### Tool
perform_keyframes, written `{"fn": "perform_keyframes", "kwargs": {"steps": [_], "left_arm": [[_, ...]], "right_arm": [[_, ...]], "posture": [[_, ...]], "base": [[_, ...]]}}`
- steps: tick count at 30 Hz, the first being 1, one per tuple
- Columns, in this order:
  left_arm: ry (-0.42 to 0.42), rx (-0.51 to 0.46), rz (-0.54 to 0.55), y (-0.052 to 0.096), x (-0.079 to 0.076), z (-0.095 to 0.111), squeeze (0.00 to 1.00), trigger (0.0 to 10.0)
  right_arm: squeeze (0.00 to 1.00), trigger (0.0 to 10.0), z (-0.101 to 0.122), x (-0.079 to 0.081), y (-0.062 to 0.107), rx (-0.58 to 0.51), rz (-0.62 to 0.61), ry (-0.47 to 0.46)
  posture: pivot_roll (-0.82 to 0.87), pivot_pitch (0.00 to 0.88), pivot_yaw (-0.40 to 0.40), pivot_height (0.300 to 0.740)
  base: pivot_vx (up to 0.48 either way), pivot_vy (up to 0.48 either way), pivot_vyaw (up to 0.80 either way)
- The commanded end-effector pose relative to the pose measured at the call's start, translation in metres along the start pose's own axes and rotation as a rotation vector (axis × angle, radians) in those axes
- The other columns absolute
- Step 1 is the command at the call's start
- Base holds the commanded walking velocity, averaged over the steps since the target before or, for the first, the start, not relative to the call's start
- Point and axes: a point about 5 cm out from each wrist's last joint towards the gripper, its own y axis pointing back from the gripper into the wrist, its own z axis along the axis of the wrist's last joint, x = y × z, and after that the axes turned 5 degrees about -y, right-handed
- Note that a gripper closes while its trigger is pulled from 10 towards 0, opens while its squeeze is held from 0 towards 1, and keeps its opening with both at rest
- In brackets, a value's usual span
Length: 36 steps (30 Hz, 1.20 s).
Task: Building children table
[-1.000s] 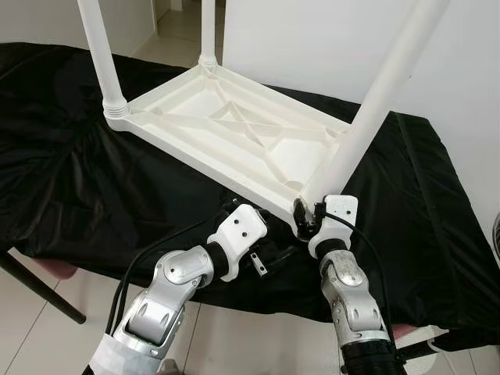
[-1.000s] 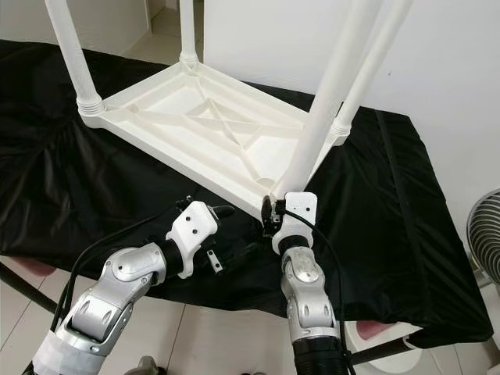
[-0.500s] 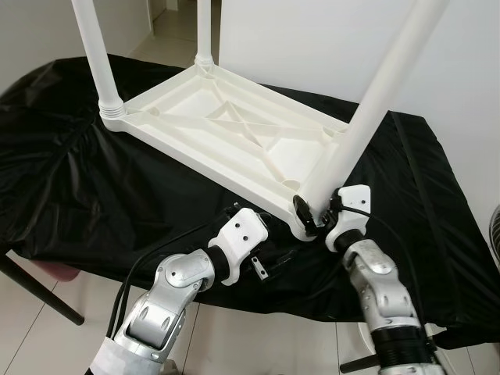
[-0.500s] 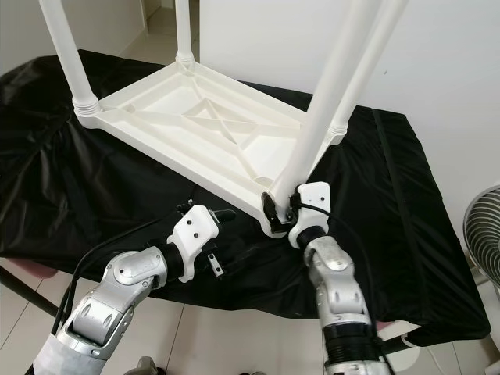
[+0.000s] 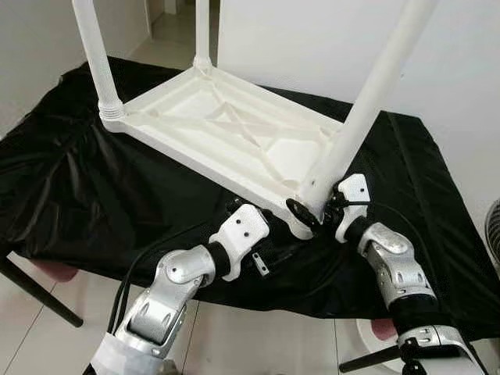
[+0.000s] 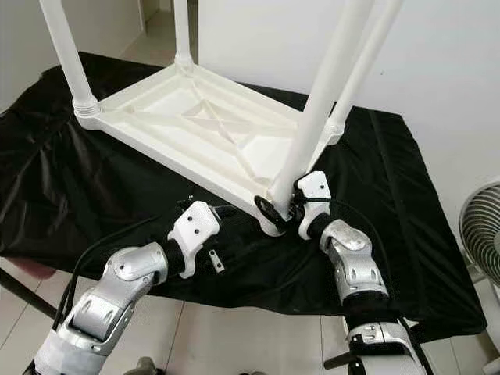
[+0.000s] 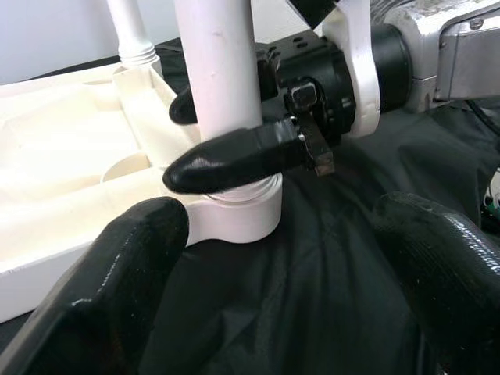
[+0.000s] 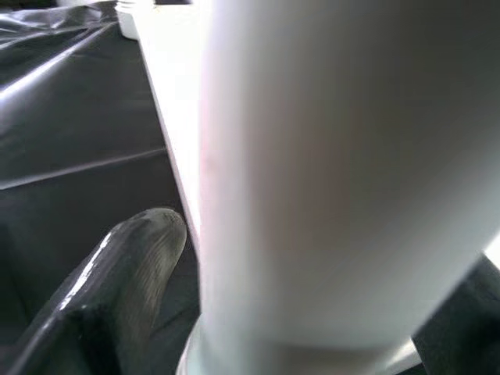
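A white plastic children's table (image 5: 234, 133) lies upside down on a black cloth, its legs pointing up. My right gripper (image 5: 312, 209) is open around the near leg (image 5: 367, 101) just above its socket at the near corner. In the right wrist view that leg (image 8: 328, 156) runs between the black fingers (image 8: 117, 273). My left gripper (image 7: 289, 273) is open, low over the cloth in front of that same corner, with nothing between its fingers (image 7: 117, 289). The left wrist view shows the right gripper's fingers (image 7: 234, 160) open on either side of the leg.
The black cloth (image 5: 78, 195) covers a larger table, with front edge close to my arms. Other legs (image 5: 98, 62) stand at the far corners. A fan (image 6: 480, 234) stands at the right. A dark table leg (image 5: 31, 289) slants over the tiled floor at left.
My right arm has swung from below the near leg round to its right side, its fingers open around the leg. The left arm has barely moved.
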Motion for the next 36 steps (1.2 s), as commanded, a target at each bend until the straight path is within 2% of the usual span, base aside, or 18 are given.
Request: {"fn": "perform_keyframes", "kwargs": {"steps": [1, 3, 4, 11, 15, 22, 24, 29, 31, 32, 33, 34, 35, 36], "left_arm": [[0.009, 0.007, 0.018, -0.001, -0.001, -0.002, 0.00, 10.0], [0.008, 0.008, 0.022, -0.001, 0.000, -0.002, 0.00, 10.0], [0.008, 0.009, 0.030, 0.000, 0.001, -0.002, 0.00, 10.0], [0.009, 0.013, 0.053, 0.002, 0.002, -0.002, 0.00, 10.0], [0.010, 0.012, 0.054, 0.002, 0.003, -0.002, 0.00, 10.0], [0.010, 0.010, 0.040, 0.002, 0.002, -0.002, 0.00, 10.0], [0.011, 0.010, 0.039, 0.002, 0.002, -0.002, 0.00, 10.0], [0.010, 0.010, 0.031, 0.002, 0.001, -0.002, 0.00, 10.0], [0.010, 0.010, 0.031, 0.002, 0.001, -0.002, 0.00, 10.0], [0.012, 0.010, 0.025, 0.002, 0.000, -0.002, 0.00, 10.0], [0.012, 0.010, 0.025, 0.002, 0.000, -0.002, 0.00, 10.0], [0.013, 0.009, 0.020, 0.002, 0.000, -0.001, 0.00, 10.0], [0.013, 0.009, 0.020, 0.002, 0.000, -0.001, 0.00, 10.0], [0.014, 0.009, 0.017, 0.001, -0.001, -0.001, 0.00, 10.0]], "right_arm": [[0.00, 9.5, -0.001, 0.000, -0.002, 0.015, 0.024, 0.010], [0.00, 9.5, -0.001, 0.000, -0.004, 0.020, 0.038, 0.010], [0.00, 0.0, -0.003, 0.000, -0.006, 0.025, 0.068, 0.005], [0.00, 0.0, -0.005, -0.004, -0.004, 0.015, 0.098, -0.015], [0.00, 0.0, -0.007, -0.005, -0.003, 0.003, 0.067, -0.020], [0.00, 0.0, -0.015, -0.001, 0.002, -0.035, -0.107, -0.019], [0.00, 0.0, -0.015, -0.001, 0.002, -0.042, -0.123, -0.023], [0.00, 0.0, -0.014, 0.010, 0.000, -0.073, -0.249, -0.041], [0.00, 0.0, -0.014, 0.010, 0.000, -0.073, -0.249, -0.041], [0.00, 0.0, -0.015, 0.019, -0.004, -0.080, -0.366, -0.078], [0.00, 0.0, -0.015, 0.019, -0.004, -0.080, -0.366, -0.078], [0.00, 0.0, -0.016, 0.024, -0.006, -0.074, -0.456, -0.079], [0.00, 0.0, -0.016, 0.024, -0.006, -0.074, -0.456, -0.079], [0.00, 0.0, -0.017, 0.028, -0.008, -0.069, -0.532, -0.082]], "posture": [[0.15, 0.049, -0.102, 0.740], [0.15, 0.049, -0.102, 0.740], [0.16, 0.052, -0.108, 0.740], [0.17, 0.057, -0.115, 0.740], [0.16, 0.059, -0.113, 0.740], [0.15, 0.062, -0.099, 0.740], [0.15, 0.062, -0.099, 0.740], [0.14, 0.067, -0.094, 0.740], [0.14, 0.067, -0.094, 0.740], [0.14, 0.070, -0.088, 0.740], [0.14, 0.070, -0.088, 0.740], [0.14, 0.070, -0.088, 0.740], [0.14, 0.070, -0.088, 0.740], [0.14, 0.070, -0.086, 0.740]], "base": [[0.000, 0.000, 0.00], [0.000, 0.000, 0.00], [0.000, 0.000, 0.00], [0.000, 0.000, 0.00], [0.000, 0.000, 0.00], [0.000, 0.000, 0.00], [0.000, 0.000, 0.00], [0.000, 0.000, 0.00], [0.000, 0.000, 0.00], [0.000, 0.000, 0.00], [0.000, 0.000, 0.00], [0.000, 0.000, 0.00], [0.000, 0.000, 0.00], [0.000, 0.000, 0.00]]}}
